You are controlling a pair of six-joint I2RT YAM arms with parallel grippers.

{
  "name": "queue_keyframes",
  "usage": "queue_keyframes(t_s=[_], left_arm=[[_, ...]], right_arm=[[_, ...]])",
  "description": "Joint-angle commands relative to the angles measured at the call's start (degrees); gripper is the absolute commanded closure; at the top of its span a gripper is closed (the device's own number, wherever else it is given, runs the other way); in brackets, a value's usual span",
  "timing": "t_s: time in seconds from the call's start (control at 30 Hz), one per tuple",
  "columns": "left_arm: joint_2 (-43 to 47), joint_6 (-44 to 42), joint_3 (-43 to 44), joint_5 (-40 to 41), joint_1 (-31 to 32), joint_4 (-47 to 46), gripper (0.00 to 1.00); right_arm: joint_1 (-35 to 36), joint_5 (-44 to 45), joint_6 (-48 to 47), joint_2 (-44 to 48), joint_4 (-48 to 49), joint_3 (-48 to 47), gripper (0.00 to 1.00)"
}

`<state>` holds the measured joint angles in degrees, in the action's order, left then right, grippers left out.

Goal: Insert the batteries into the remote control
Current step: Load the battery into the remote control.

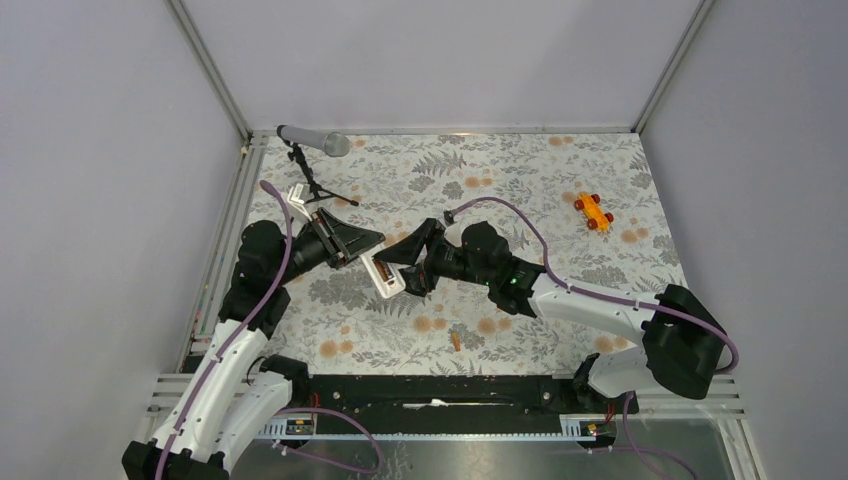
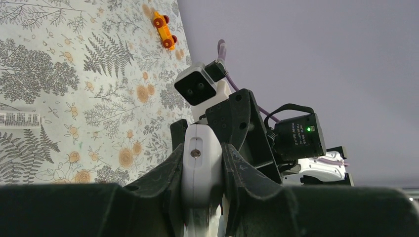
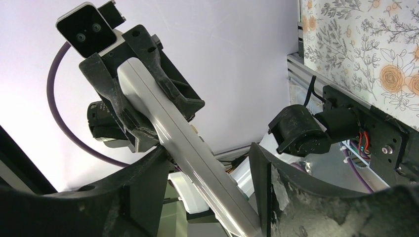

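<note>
The white remote control hangs above the table's middle, between the two grippers. My left gripper is shut on one end of it; in the left wrist view the remote's rounded end is clamped between the black fingers of the left gripper. My right gripper is open around the other end. In the right wrist view the remote runs slantwise through the right gripper's wide gap. One coppery battery lies on the table near the front. A coppery spot shows on the remote; I cannot tell whether it is the other battery.
A grey microphone on a black tripod stands at the back left. An orange toy car sits at the back right and also shows in the left wrist view. A barcode strip lies on the cloth.
</note>
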<state>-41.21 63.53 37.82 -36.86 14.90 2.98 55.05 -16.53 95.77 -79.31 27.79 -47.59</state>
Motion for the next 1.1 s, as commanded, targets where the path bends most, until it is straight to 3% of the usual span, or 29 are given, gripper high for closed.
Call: queue_keyframes(t_s=[0.0, 0.6, 0.77, 1.07], left_arm=[[0.7, 0.7, 1.7, -0.1, 0.0, -4.1, 1.0], [-2.4, 7.0, 8.5, -1.4, 0.0, 4.1, 1.0], [-2.9, 6.7, 9.0, -1.5, 0.0, 5.1, 1.0], [-2.9, 3.0, 8.0, 0.4, 0.0, 8.5, 1.0]], right_arm=[[-0.2, -1.5, 0.5, -0.5, 2.5, 0.1, 0.41], [-0.6, 2.3, -8.2, 1.3, -0.7, 0.1, 0.52], [-0.7, 3.4, -9.4, 2.5, -0.3, 0.7, 0.27], [-1.4, 3.0, -9.3, 3.4, 4.1, 2.4, 0.26]])
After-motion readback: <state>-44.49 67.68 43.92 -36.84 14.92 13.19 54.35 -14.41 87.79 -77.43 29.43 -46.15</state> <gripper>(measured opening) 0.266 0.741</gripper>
